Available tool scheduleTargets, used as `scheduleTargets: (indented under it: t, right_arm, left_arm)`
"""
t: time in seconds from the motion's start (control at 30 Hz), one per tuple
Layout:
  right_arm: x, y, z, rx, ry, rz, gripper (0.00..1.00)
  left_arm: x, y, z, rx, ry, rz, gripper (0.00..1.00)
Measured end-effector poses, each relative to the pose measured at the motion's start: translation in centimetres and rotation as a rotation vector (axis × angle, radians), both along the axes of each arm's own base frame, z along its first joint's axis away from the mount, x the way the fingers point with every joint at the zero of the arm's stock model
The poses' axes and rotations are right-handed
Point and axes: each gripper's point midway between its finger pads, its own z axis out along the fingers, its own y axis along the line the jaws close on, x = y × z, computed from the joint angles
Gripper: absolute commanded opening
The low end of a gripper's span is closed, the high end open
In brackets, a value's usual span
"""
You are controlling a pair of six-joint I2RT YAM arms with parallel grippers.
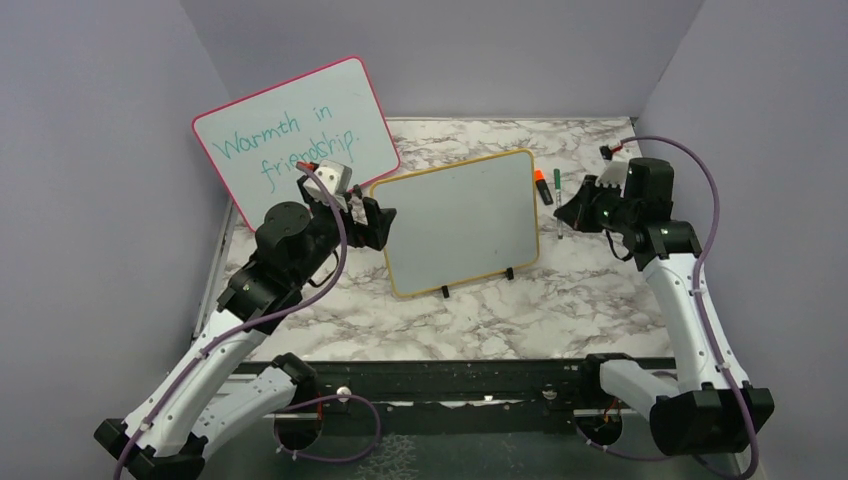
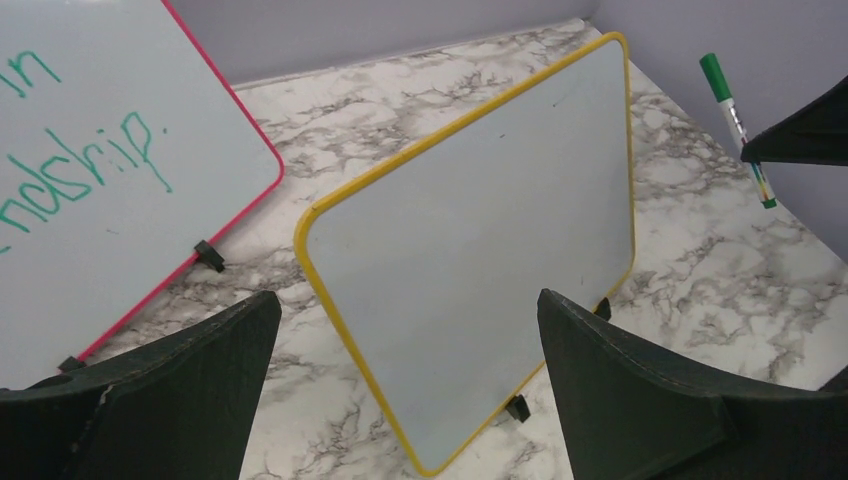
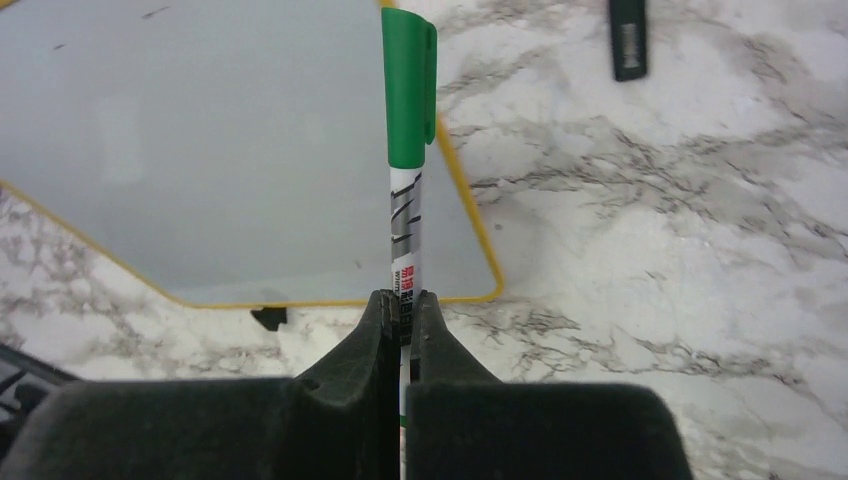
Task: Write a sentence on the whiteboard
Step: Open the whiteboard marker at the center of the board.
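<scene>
- Where the two arms are bolted to the near edge, the grey-veined white marble-patterned table (image 1: pixel 480 320) runs back to a lilac rear wall.
- Left gripper (image 1: pixel 380 222): jaws spread wide, nothing between them. It hovers at the left edge of the task board, fingers pointing right towards it. Contact with the frame cannot be determined.
- Right gripper (image 3: pixel 400 300): jaws clamped tight on the white barrel of a slim marker with a green cap (image 3: pixel 408 90). The cap is on and points away from the wrist. The gripper sits right of the task board, with the marker just off the board's right edge.
- Task item: the small rectangular whiteboard with a yellow-orange rounded frame (image 1: pixel 460 220) stands mid-table between the two grippers, propped on small black feet (image 1: pixel 445 292) and tilted back. Its face is plain white.
- A short black marker with an orange end (image 1: pixel 541 186) lies flat on the table just beyond the board's far right corner.
- Far left: a larger pink-framed board (image 1: pixel 300 130) leans back, its near right corner close behind the left gripper. It carries teal handwriting (image 1: pixel 290 140) reading "Warmth in friendship."
</scene>
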Motion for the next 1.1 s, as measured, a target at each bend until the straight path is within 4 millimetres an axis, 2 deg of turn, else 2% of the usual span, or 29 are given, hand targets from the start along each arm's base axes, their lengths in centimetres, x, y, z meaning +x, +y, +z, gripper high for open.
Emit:
scheduleTargets:
  t: [0.2, 0.33, 0.5, 0.63, 0.8, 1.0, 1.1]
  right_arm:
    - [-1.6, 4.2, 1.9, -0.037, -0.038, 0.195, 0.0]
    - [-2.4, 6.2, 2.6, -0.044, -0.062, 0.295, 0.0]
    - [-3.9, 10.0, 2.4, -0.058, -0.066, 0.446, 0.0]
    - [-5.7, 14.0, 1.5, -0.072, -0.057, 0.581, 0.0]
    - [-7.7, 18.6, 0.6, -0.11, -0.076, 0.711, 0.0]
    - [-9.0, 22.3, -0.8, -0.184, -0.11, 0.779, 0.0]
    - [-9.3, 23.7, -0.8, -0.2, -0.146, 0.794, 0.0]
  left_arm:
    - [-0.3, -1.7, -1.3, -0.068, 0.124, -0.044, 0.99]
    - [-0.7, -2.9, -2.5, -0.14, 0.228, -0.068, 0.99]
    - [-0.9, -4.0, -3.0, -0.26, 0.344, -0.059, 0.97]
    - [-0.8, -4.9, -3.6, -0.338, 0.432, -0.049, 0.94]
    - [-0.8, -5.4, -4.2, -0.402, 0.496, -0.032, 0.85]
    - [-0.7, -5.8, -5.4, -0.484, 0.562, -0.006, 0.7]
    - [-0.8, -6.0, -6.3, -0.511, 0.594, 0.008, 0.63]
